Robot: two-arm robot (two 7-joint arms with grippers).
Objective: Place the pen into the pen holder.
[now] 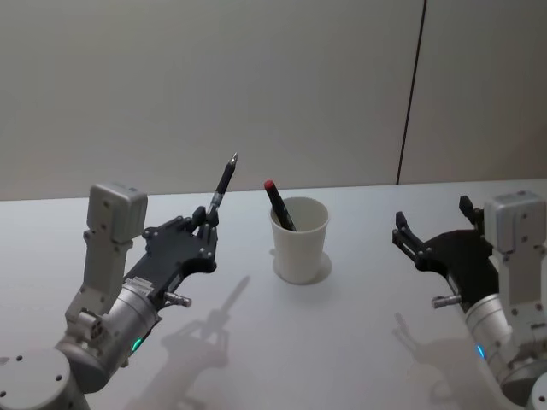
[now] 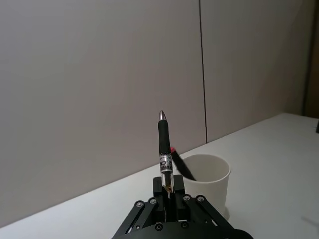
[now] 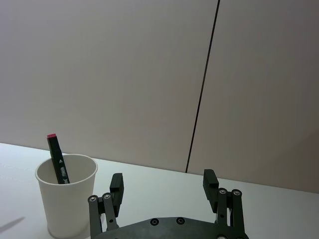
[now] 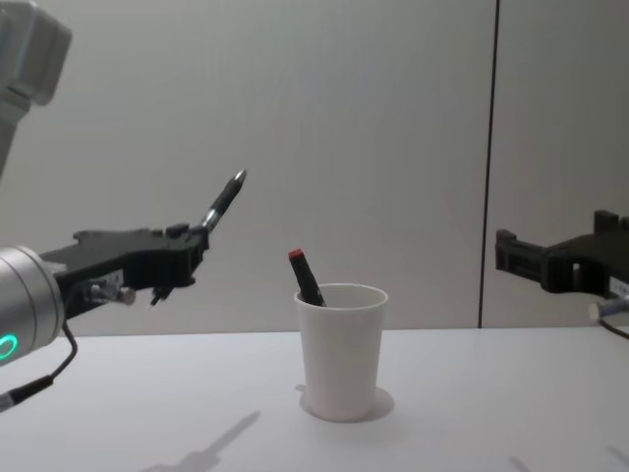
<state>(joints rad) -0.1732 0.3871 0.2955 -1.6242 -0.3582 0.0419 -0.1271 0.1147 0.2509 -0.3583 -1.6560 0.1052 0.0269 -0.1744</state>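
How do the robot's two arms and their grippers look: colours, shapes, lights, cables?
The left gripper and the right gripper are black linkages with small silver screws. Each sits on a silver cylinder with a pale grey box beside it. A light glows green on the left arm, blue on the right.

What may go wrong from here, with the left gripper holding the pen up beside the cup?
1. The left gripper grips the pen near its lower end, and most of it sticks up tilted; it might slip or swing when turned over.
2. The pen holder looks like a light paper cup, and a red-capped marker leans at its rim on the left arm's side; the incoming pen may hit either and tip the cup. The open right gripper is not steadying it.
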